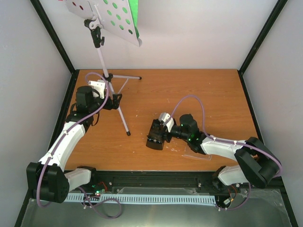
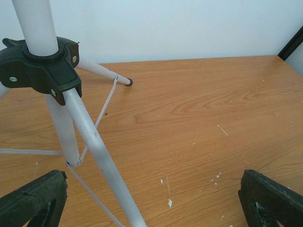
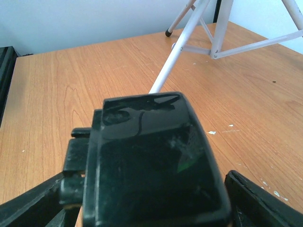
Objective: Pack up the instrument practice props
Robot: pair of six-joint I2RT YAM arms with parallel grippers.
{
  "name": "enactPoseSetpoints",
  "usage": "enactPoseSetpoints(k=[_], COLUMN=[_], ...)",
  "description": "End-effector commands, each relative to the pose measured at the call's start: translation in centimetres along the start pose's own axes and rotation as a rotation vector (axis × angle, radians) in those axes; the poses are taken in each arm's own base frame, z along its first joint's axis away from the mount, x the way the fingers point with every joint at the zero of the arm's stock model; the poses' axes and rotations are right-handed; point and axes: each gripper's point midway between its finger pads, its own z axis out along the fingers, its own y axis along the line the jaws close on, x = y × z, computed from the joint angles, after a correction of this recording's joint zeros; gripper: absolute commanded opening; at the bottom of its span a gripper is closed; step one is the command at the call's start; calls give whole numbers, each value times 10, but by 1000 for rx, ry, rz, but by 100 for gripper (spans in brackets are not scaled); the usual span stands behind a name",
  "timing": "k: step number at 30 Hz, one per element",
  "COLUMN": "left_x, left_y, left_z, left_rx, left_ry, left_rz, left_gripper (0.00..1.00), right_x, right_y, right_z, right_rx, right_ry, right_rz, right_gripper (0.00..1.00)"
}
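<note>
Right wrist: right gripper (image 3: 151, 208) clamps small black pyramid metronome (image 3: 151, 151), so lift level; left gripper (image 2: 151, 203) gapes around silver tripod leg (image 2: 90, 137).

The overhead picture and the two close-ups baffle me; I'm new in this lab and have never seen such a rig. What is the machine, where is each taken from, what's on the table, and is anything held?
The machine is two robot arms bolted at the near edge of the table, each ending in a two-finger gripper. The overhead picture comes from a fixed camera above and behind them. Each close-up comes from a camera on one wrist, so that arm's black fingers show at the bottom. On the table stands a music stand, green sheets showing through its holes; there is also a black metronome. The left gripper is open, one tripod leg between its fingers, untouched. The right gripper has a finger either side of the metronome; whether they clamp it I cannot tell.
</note>
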Motion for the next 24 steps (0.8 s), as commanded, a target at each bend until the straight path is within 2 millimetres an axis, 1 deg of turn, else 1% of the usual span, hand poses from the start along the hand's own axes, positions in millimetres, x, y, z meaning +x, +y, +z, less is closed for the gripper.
enactPoseSetpoints(k=[1,4,10,14,20,24], left_x=[-11,-11,-11,-12,-12,-11], left_y=[0,-1,-1,-1,-1,-2], left_z=[-1,-1,-1,-1,-1,-1], left_rx=[4,5,5,8,9,13], left_ry=[-34,-33,-35,-37,-36,-33], left_rz=[32,32,36,37,38,37], left_gripper=[99,100,99,100,99,99], right_x=[-3,-2,3,5,5,8], right_y=[7,9,9,8,5,5], right_z=[3,5,6,7,7,4], right_rx=[-35,-52,-69,-66,-55,-60], right_ry=[-24,-25,-16,-13,-15,-20], right_rz=[-11,-1,16,23,30,42], right_gripper=[80,80,89,90,86,80])
